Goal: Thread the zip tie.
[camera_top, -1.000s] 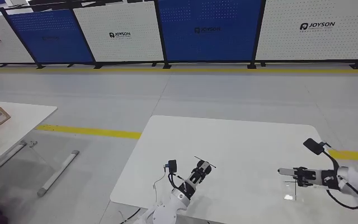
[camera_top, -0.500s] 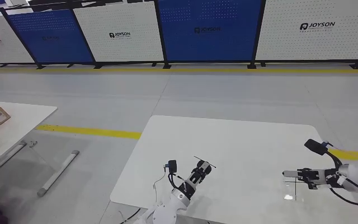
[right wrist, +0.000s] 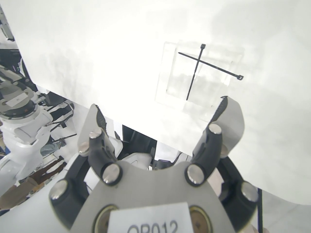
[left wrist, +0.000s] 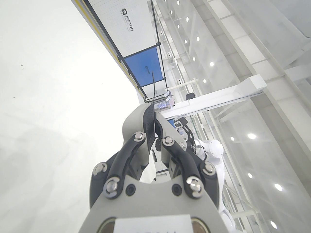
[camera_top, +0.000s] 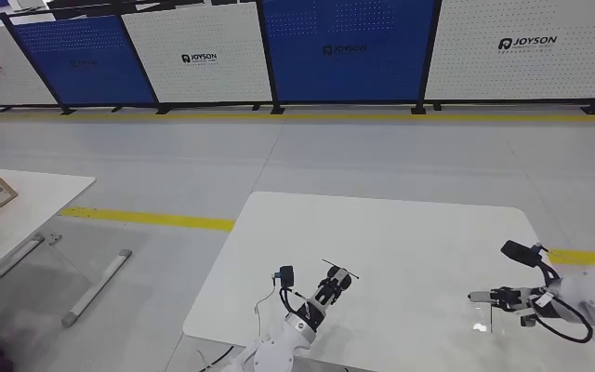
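Your white worktop (camera_top: 390,242) stands on a pale grey floor (camera_top: 279,158), with a yellow line (camera_top: 149,219) showing at either side of it. Along the back you see a row of pegboard panels in black frames, blue (camera_top: 349,51) and white (camera_top: 200,56) by turns, with a second yellow line (camera_top: 279,115) at their feet. Another white table (camera_top: 37,200) sits at the left edge. Overhead, round ceiling lights (left wrist: 251,136) glow among white beams (left wrist: 218,96)
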Controlling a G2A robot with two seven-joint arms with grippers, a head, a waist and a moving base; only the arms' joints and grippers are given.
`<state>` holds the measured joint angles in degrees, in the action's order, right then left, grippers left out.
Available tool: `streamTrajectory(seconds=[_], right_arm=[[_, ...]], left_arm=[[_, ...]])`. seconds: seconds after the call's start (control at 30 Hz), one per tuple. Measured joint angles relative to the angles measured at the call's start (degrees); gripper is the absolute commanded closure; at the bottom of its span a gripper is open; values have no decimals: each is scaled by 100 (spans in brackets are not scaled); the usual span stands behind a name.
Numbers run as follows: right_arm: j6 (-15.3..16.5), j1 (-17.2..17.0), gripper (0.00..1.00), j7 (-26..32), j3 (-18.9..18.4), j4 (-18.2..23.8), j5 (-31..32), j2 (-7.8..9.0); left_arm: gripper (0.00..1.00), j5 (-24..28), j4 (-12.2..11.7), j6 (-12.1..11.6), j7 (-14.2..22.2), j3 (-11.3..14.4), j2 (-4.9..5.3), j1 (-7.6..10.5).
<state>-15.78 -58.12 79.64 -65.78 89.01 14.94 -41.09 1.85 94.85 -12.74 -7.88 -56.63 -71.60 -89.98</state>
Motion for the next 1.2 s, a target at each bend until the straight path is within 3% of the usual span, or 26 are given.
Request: streamTrajectory(seconds=[0.4, 0.43, 0.5, 0.53, 0.57, 0.6, 0.73, 0.77, 0.9, 1.0, 1.2], right_arm=[[222, 16, 1, -113, 41, -58, -81, 10], [214, 15, 27, -95, 35, -58, -20, 17], [134, 24, 32, -42, 24, -48, 70, 27], [76, 33, 55, -9, 19, -44, 110, 32], [46, 41, 66, 1, 17, -45, 121, 36], [34, 48, 68, 3, 21, -51, 123, 39], [-20, 88, 61, 0, 167, -97, 189, 63], [-72, 114, 66, 0, 216, -123, 193, 66], [-374, 311, 66, 0, 472, -294, 252, 54], [-374, 453, 71, 0, 650, -455, 308, 35], [-370, 638, 70, 0, 949, -672, 513, -3]], left_arm=[[100, 0, 0, 0, 0, 0, 0, 0], [100, 0, 0, 0, 0, 0, 0, 0], [100, 0, 0, 0, 0, 0, 0, 0], [100, 0, 0, 0, 0, 0, 0, 0], [100, 0, 0, 0, 0, 0, 0, 0], [100, 0, 0, 0, 0, 0, 0, 0], [100, 0, 0, 0, 0, 0, 0, 0], [100, 0, 0, 0, 0, 0, 0, 0], [100, 0, 0, 0, 0, 0, 0, 0], [100, 0, 0, 0, 0, 0, 0, 0], [100, 0, 0, 0, 0, 0, 0, 0]])
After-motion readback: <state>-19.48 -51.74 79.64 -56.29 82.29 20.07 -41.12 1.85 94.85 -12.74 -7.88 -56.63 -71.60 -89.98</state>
